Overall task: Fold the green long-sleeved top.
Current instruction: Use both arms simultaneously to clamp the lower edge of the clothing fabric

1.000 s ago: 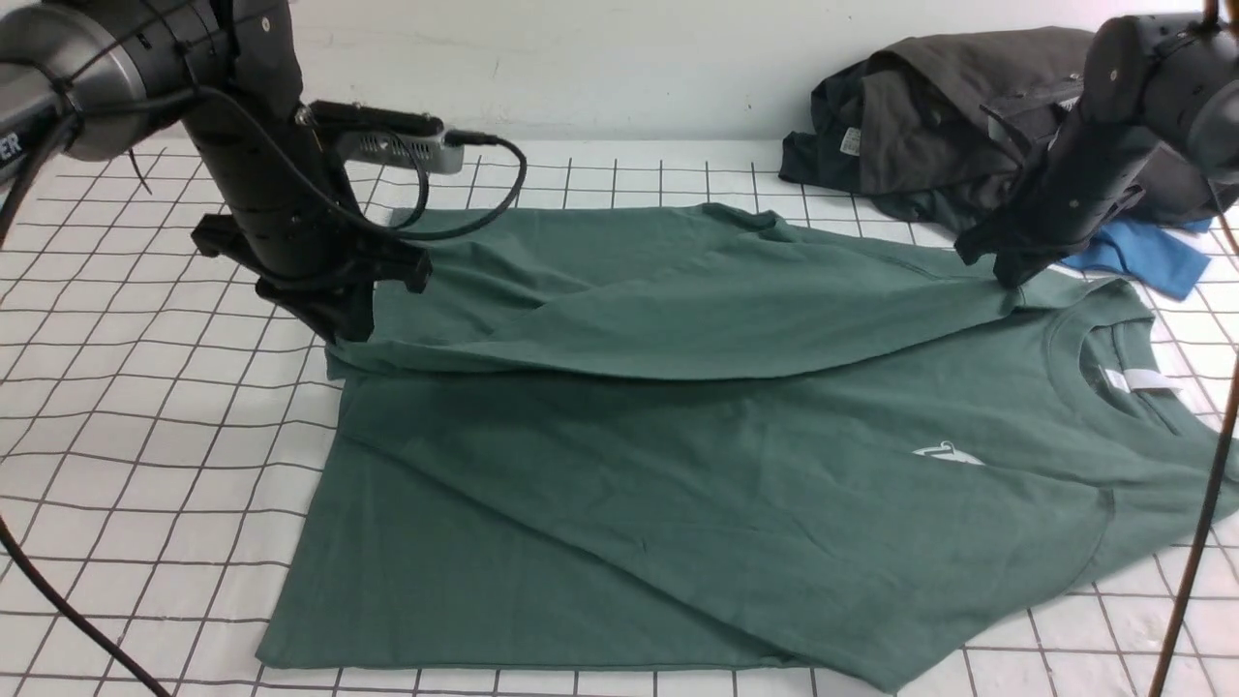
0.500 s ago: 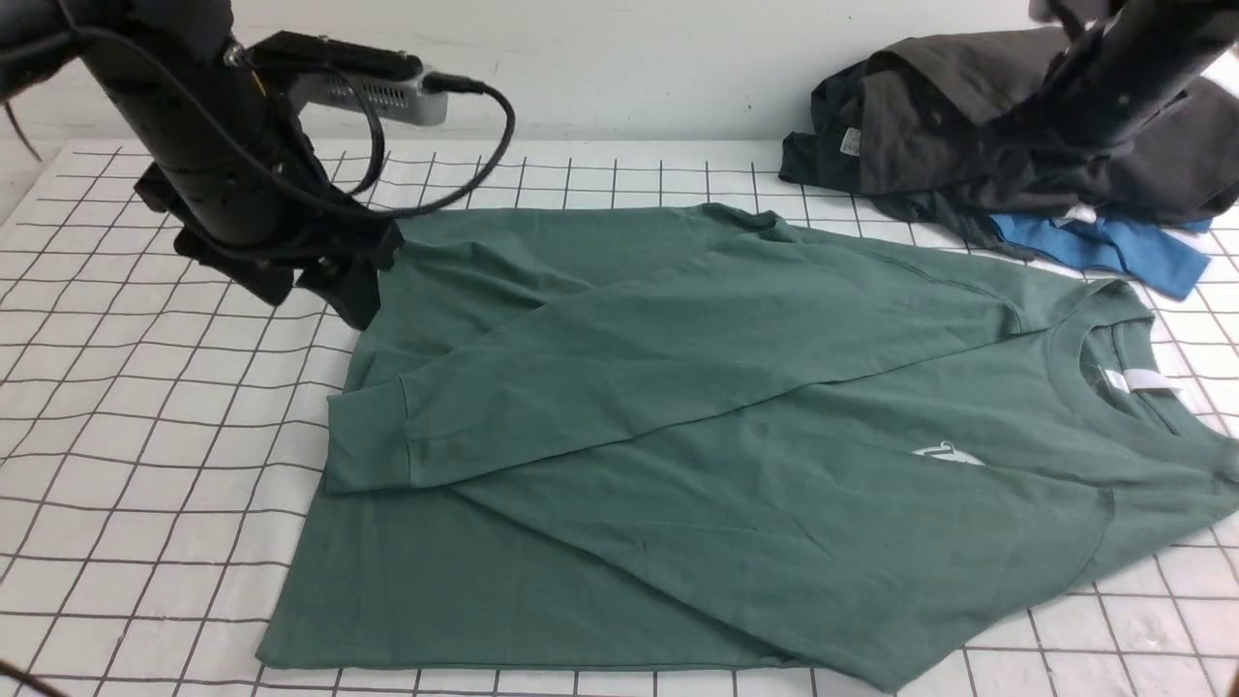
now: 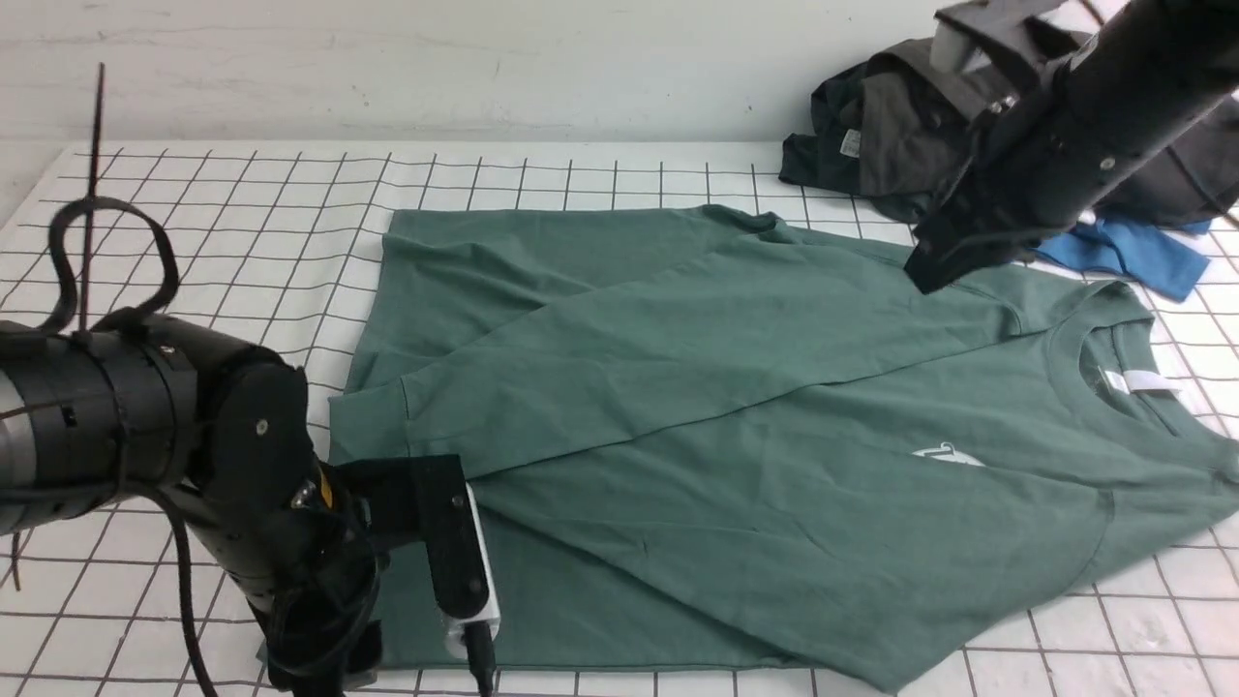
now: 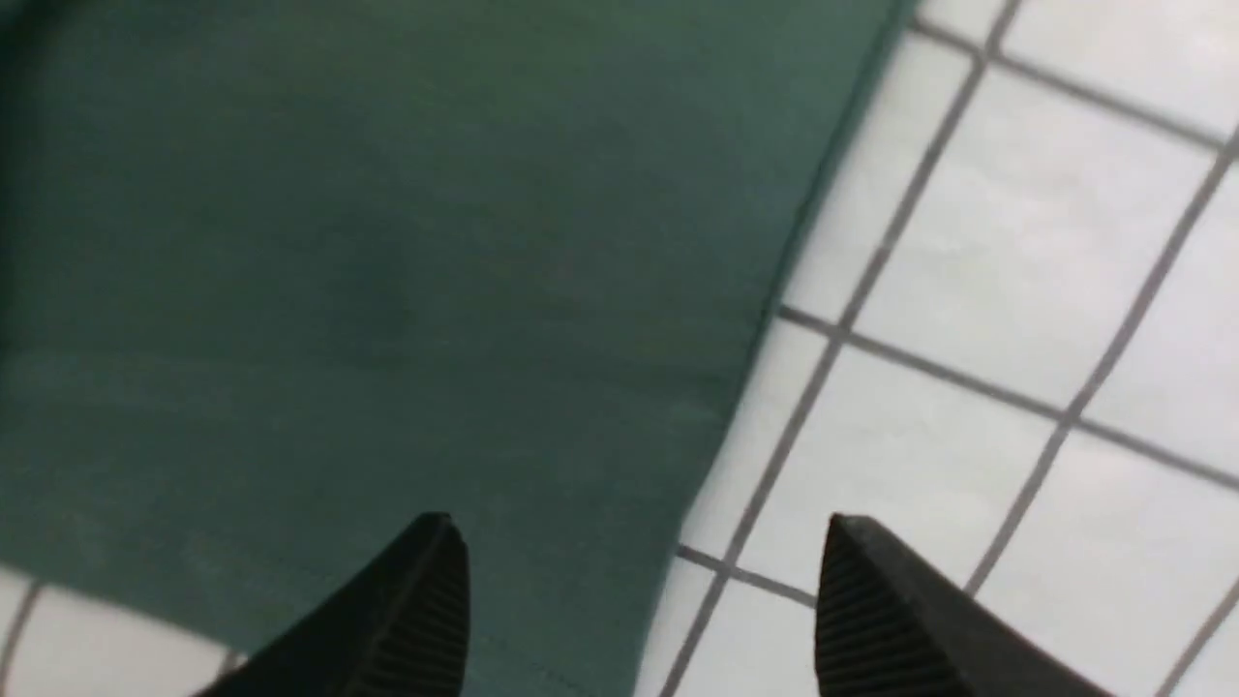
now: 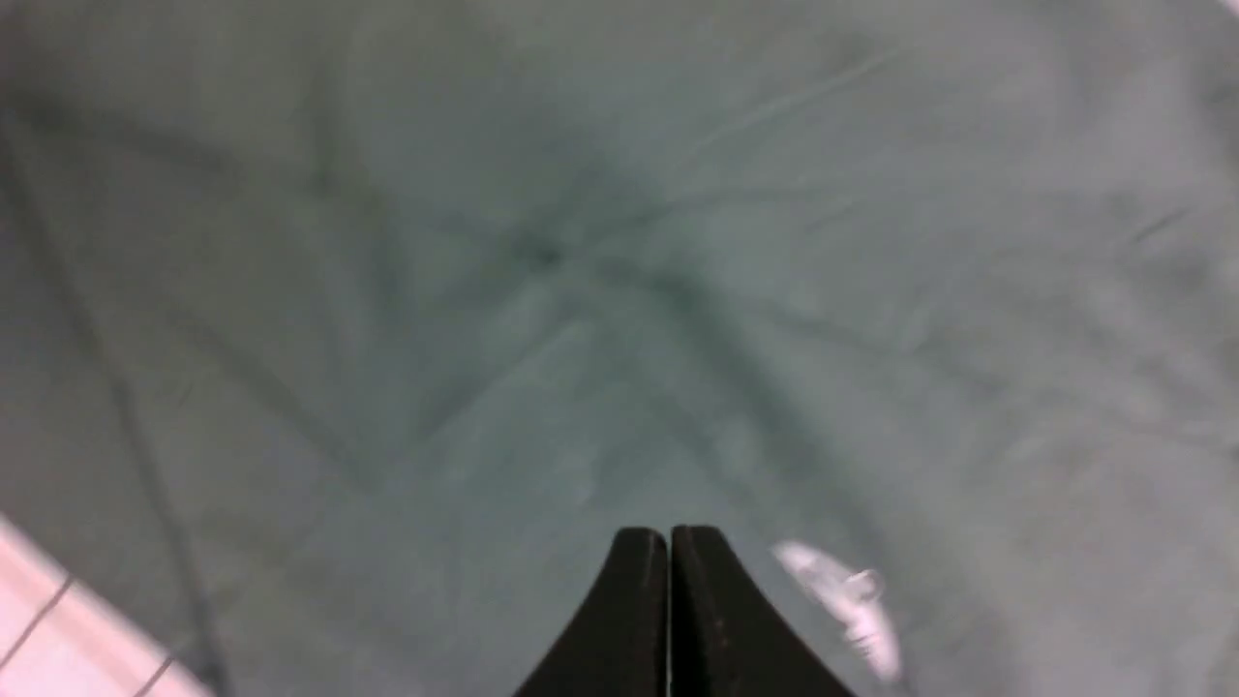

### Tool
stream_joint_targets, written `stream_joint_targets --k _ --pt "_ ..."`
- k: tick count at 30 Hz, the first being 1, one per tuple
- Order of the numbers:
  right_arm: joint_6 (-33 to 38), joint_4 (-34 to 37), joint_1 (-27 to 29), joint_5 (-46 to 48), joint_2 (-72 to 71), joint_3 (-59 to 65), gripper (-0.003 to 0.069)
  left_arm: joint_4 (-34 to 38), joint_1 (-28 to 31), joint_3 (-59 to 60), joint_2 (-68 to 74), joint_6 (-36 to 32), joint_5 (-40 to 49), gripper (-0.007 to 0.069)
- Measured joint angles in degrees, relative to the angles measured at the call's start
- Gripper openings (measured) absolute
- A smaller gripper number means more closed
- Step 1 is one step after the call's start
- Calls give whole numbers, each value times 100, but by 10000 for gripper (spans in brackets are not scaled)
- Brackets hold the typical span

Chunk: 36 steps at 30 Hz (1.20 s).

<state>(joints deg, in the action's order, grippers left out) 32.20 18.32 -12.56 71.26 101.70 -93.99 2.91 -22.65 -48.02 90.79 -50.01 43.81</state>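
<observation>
Green top (image 3: 736,407): you have it lying flat across the middle of the front view on the white, grid-lined tabletop (image 3: 194,242), with its collar (image 3: 1074,358) toward the right edge and its hem (image 3: 581,663) at the left.
Sleeve (image 3: 619,378): one long sleeve lies folded over the body, running from the upper right down to its ribbed cuff (image 3: 368,431) at the left of centre.
Logo (image 3: 947,453): white, face up, right of centre; the white neck label (image 3: 1142,379) shows inside the collar above it.
Left hand (image 4: 644,557): your left arm sits at the lower left of the front view, over the hem corner. Its wrist view shows the fingers (image 4: 407,620) spread wide and gripping nothing, one above green cloth, the other above bare grid.
Right hand (image 5: 668,542): at the upper right of the front view, above the shoulder area. Its jaws are pressed together with nothing between them. The tips do not touch the cloth.
Other clothes: a dark grey pile (image 3: 871,145) fills the upper right corner, with a bright blue garment (image 3: 1133,252) just beside it, near the collar.
</observation>
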Motion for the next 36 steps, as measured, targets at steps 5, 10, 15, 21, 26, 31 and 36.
stream_joint_targets --k 5,10,15,21,26,31,36 --pt "89 20 -215 -204 -262 425 -11 -404 -2 13 485 -76 -78 394" --pt "146 21 -216 -219 -558 461 -11 -696 -19 6 561 162 -99 142" --pt "575 21 -216 -273 -1158 478 -11 -727 -25 6 70 913 -142 1" --pt "1544 -33 -216 -868 -1974 1411 -11 -1104 -17 6 -609 1704 -142 -5" --pt "2009 -471 -216 -1611 -2033 3041 7 -1232 213 6 -876 2251 -249 -5" --pt "2028 -1346 -178 -2590 -1687 4108 138 -1185 620 6 -876 2459 -421 -5" --pt "1801 -2507 282 -2998 -1173 4485 362 -1029 898 6 -876 2520 -536 -5"
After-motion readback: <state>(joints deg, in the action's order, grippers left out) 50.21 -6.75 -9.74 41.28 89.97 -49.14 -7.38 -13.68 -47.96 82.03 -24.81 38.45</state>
